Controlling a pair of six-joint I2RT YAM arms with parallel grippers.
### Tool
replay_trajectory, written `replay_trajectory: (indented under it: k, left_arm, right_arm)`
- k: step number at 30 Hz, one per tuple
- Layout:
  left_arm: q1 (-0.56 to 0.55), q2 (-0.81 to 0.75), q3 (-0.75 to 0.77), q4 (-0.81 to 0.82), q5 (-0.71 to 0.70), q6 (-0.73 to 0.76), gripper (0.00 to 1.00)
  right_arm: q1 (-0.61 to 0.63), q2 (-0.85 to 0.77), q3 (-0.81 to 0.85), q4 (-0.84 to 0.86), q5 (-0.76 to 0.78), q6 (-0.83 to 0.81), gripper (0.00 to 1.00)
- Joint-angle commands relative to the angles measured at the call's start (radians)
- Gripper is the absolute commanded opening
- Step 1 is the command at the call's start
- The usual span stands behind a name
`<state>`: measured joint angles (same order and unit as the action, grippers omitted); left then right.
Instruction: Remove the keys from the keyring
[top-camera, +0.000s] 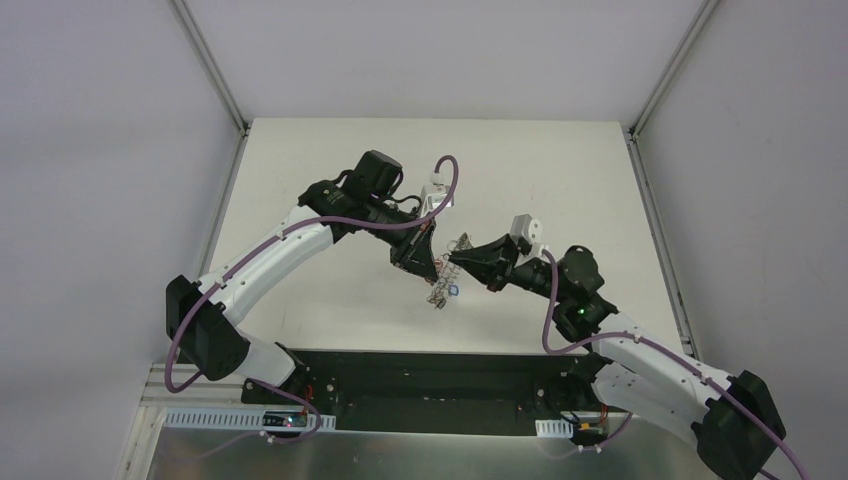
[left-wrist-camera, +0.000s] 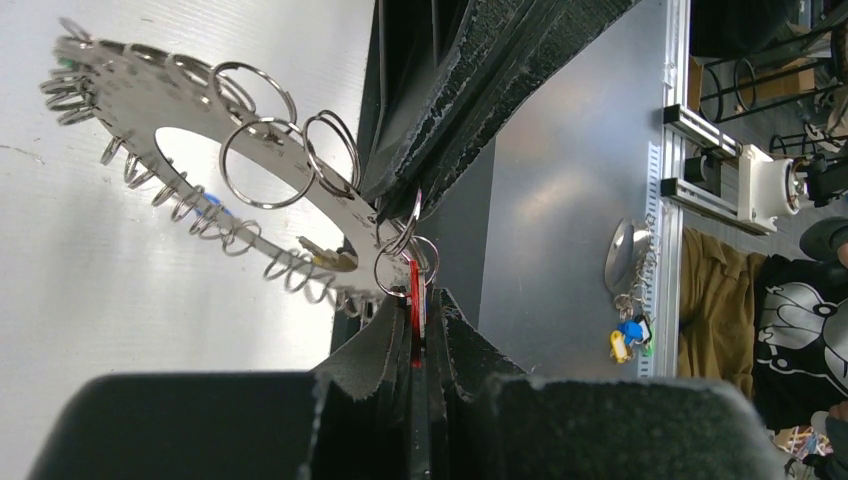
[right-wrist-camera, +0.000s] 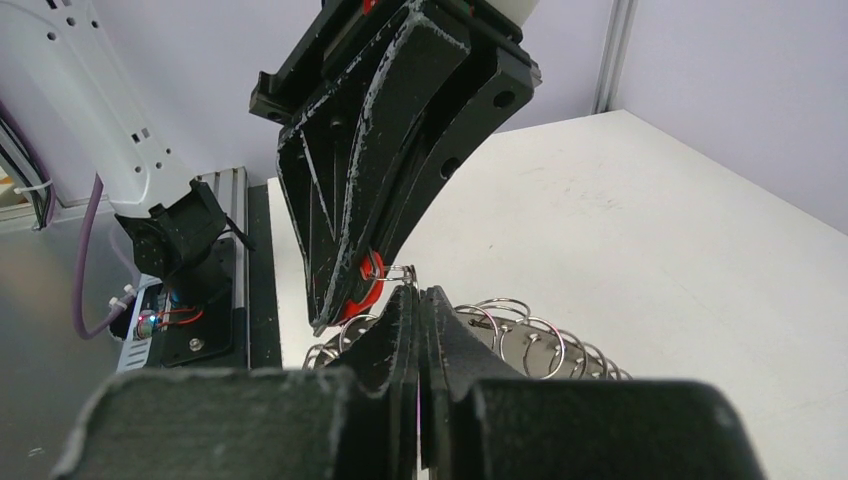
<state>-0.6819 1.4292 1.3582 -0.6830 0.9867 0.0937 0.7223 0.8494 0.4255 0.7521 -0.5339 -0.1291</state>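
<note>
Lab: white-walled enclosure (top-camera: 100, 150), aluminium framing (top-camera: 212, 65)

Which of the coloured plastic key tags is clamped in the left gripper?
The red plastic tag: it alone sits clamped inside the left gripper, whereas the blue tag lies apart, further along the large silvery metal keyring.

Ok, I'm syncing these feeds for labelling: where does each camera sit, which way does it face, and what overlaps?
Top external: above and behind the bases, looking down on the table; both arms show whole.
Left wrist: on the left arm, facing the near table edge; its own shut fingers sit below the keyring.
Right wrist: on the right arm, facing leftward at the left gripper; its own shut fingers show.
Shared: both wrist views show the red key tag and keyring.
</note>
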Motion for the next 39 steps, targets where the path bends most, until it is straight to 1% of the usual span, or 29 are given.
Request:
replay_trajectory:
  k: [1,24,28,31,33,35,39]
  left_arm:
    - [-0.013,-0.008,-0.005,-0.004,0.052,0.014,0.00]
    - [-0.031,0.020,-0.008,-0.004,0.040,0.003,0.00]
    - [-0.034,0.024,-0.006,-0.004,0.038,0.000,0.00]
    - [-0.034,0.024,-0.007,-0.003,0.033,-0.001,0.00]
    - [-0.034,0.020,-0.007,-0.004,0.021,-0.002,0.00]
    - [-0.034,0.010,-0.008,-0.004,0.003,0.004,0.00]
    - [-0.034,-0.003,-0.008,-0.004,-0.046,0.008,0.00]
  right_arm:
    - [-0.001,0.013,0.026,0.174,0.054,0.035,0.00]
    - [0.011,0.042,0.061,0.230,0.094,0.059,0.00]
    - [0.016,0.056,0.057,0.281,0.087,0.072,0.00]
    - [0.018,0.061,0.048,0.314,0.122,0.074,0.00]
    - [0.020,0.055,0.039,0.322,0.181,0.072,0.00]
    - [0.021,0.042,0.037,0.288,0.240,0.063,0.00]
    - [0.024,0.011,0.057,0.106,0.349,0.022,0.00]
